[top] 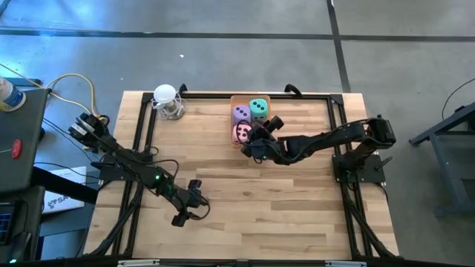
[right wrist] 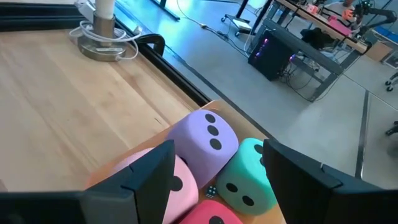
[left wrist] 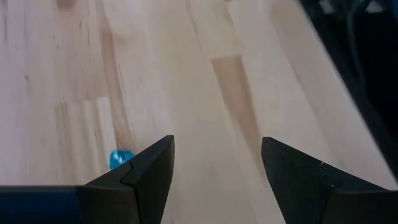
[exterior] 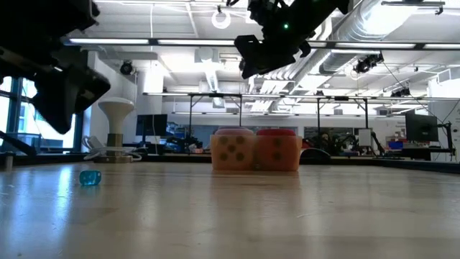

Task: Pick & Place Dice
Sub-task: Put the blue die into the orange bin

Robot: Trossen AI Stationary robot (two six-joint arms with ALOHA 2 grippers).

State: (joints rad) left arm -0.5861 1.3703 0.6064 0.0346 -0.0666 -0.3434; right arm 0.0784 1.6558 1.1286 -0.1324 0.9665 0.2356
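Hovering over the near tabletop [top: 245,215], the left tool [left wrist: 217,168] has its jaws apart. Farther off, the right tool [right wrist: 217,174], jaws apart and empty, hangs above the pink [right wrist: 177,180], red [right wrist: 214,214], purple [right wrist: 205,140] and teal dice [right wrist: 249,177] packed in an orange box [top: 231,119].
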